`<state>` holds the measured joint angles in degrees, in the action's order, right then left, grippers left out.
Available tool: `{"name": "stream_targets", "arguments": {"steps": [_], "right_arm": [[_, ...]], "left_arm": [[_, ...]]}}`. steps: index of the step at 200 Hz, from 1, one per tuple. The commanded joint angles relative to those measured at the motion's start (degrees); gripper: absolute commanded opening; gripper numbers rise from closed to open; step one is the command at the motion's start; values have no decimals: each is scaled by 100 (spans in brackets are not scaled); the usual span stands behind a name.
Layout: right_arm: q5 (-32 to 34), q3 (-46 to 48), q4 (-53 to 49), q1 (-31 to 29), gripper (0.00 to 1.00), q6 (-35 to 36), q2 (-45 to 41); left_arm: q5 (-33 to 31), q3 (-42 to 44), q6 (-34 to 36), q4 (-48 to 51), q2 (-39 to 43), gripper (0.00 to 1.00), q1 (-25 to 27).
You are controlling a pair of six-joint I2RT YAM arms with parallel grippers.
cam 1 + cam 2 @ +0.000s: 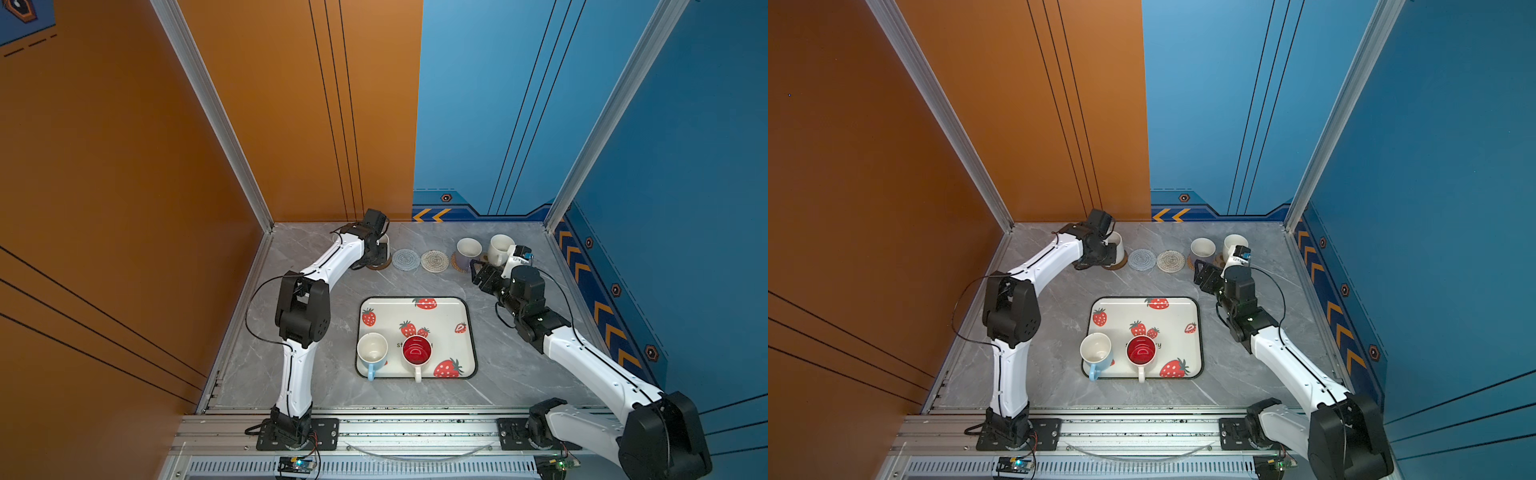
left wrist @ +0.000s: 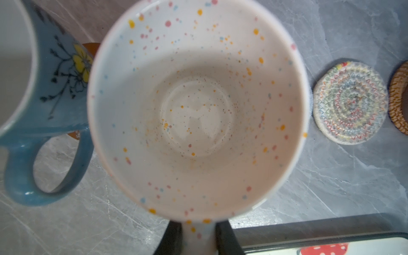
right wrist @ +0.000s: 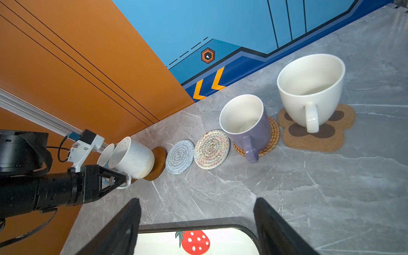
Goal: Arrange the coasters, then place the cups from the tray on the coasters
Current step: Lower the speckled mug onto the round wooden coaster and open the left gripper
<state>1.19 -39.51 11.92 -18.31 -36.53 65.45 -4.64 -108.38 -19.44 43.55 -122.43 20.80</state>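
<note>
My left gripper (image 2: 198, 236) is shut on the handle of a white speckled cup (image 3: 132, 157) at the left. The cup sits over a brown disc coaster (image 3: 157, 163); contact cannot be told. A light blue flowered cup (image 2: 55, 88) stands just to the left of it. In the row follow a grey coaster (image 1: 405, 260), a cream woven coaster (image 1: 434, 261), a lavender cup (image 1: 468, 249) on a tan woven coaster (image 3: 272, 134), and a white cup (image 1: 500, 248) on the paw-print coaster (image 3: 318, 136). My right gripper (image 3: 198, 205) hangs open and empty before them. The tray (image 1: 444, 316) holds a light blue cup (image 1: 372, 351) and a red-inside cup (image 1: 417, 352).
The orange wall (image 1: 291, 124) and the blue wall (image 1: 498, 124) close the back just behind the row of coasters. A blue side wall (image 1: 623, 311) stands close beside the right arm. An aluminium rail (image 1: 415, 432) runs along the front edge.
</note>
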Motion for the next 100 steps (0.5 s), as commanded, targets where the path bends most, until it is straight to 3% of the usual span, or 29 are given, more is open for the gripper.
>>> {"name": "stream_targets", "arguments": {"steps": [1, 100], "right_arm": [[-122, -79, -129, 46, 79, -75, 63], [-208, -176, -199, 64, 79, -64, 151]], "left_arm": [[-6, -354, 81, -251, -29, 0, -59], [121, -738, 178, -242, -377, 0, -132]]}}
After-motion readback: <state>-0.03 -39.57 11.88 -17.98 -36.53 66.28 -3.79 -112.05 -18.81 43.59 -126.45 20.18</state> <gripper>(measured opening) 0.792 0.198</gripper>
